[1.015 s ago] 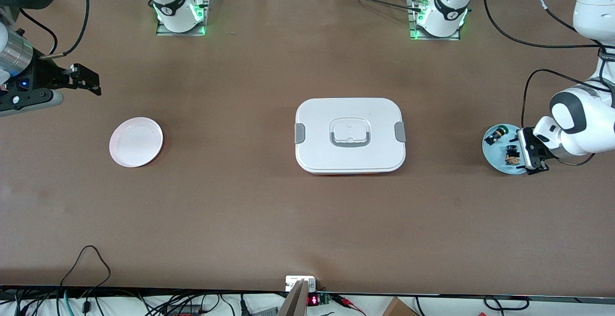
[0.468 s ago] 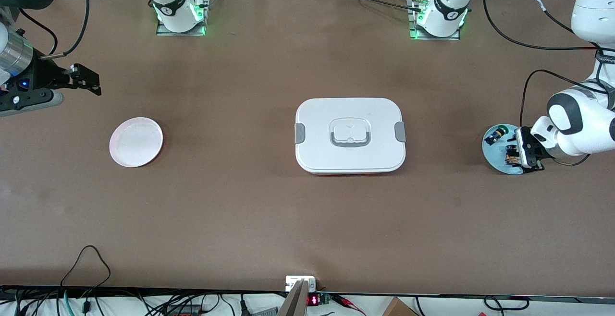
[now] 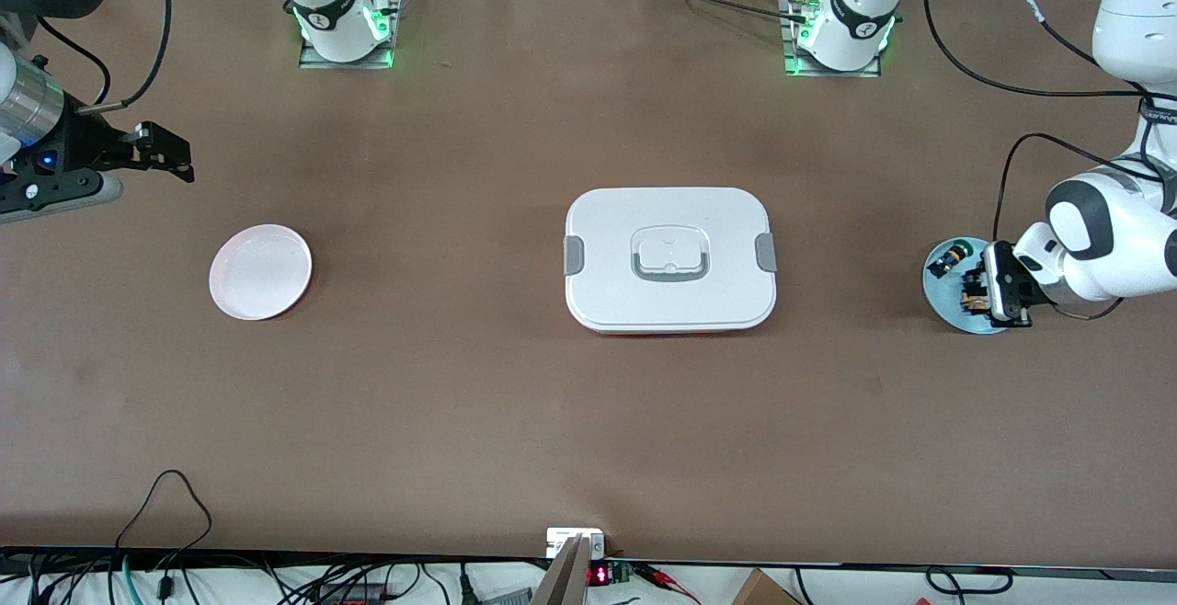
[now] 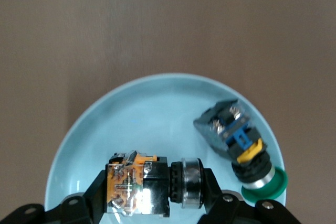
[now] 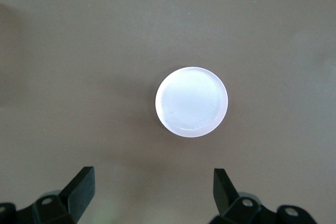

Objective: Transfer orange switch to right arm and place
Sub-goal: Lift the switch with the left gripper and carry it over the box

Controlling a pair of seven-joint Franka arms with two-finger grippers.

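Observation:
The orange switch (image 4: 137, 184), a black block with an orange face and a silver ring, lies on the light blue plate (image 4: 157, 108) at the left arm's end of the table. My left gripper (image 4: 155, 182) is down on the plate with one finger against each end of the switch, shut on it. In the front view the left gripper (image 3: 991, 285) leaves most of the switch (image 3: 970, 292) in sight on the blue plate (image 3: 947, 311). My right gripper (image 3: 175, 159) waits open and empty at the right arm's end of the table; its wrist view also shows it (image 5: 152, 182).
A black cylinder with a green-yellow end (image 4: 244, 148) lies beside the switch on the same plate, and shows in the front view (image 3: 947, 258). A white plate (image 3: 260, 271) lies near the right gripper, in its wrist view too (image 5: 191, 102). A white lidded box (image 3: 670, 258) sits mid-table.
My left gripper has shifted over the blue plate toward the table's middle, and now stands around the orange switch. The right arm has not moved.

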